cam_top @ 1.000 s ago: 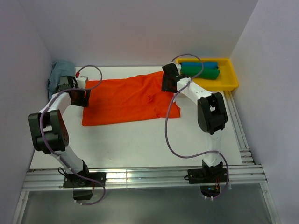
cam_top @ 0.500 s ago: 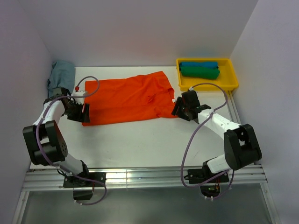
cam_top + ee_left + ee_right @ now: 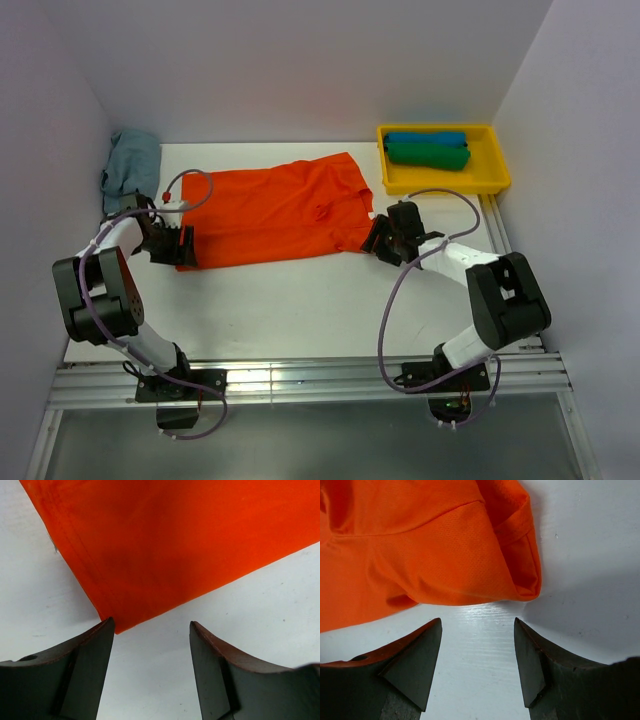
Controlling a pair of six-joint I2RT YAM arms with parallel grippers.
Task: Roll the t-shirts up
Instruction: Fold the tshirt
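An orange-red t-shirt lies spread flat across the white table. My left gripper sits low at its near left corner, jaws open, with the shirt's corner just ahead of the left fingertip and only bare table between the fingers. My right gripper is low at the shirt's near right corner, open too, with the folded sleeve edge just beyond its fingertips. A blue rolled t-shirt and a green rolled one lie in the yellow tray.
A grey-blue cloth is bunched in the far left corner by the wall. The yellow tray stands at the far right. White walls close in the table on the left, back and right. An aluminium rail runs along the near edge.
Both arms have come down from about the middle of the shirt's left and right ends to its near corners. The right gripper swung from the collar area to the near right corner; the left slid toward the near left corner.
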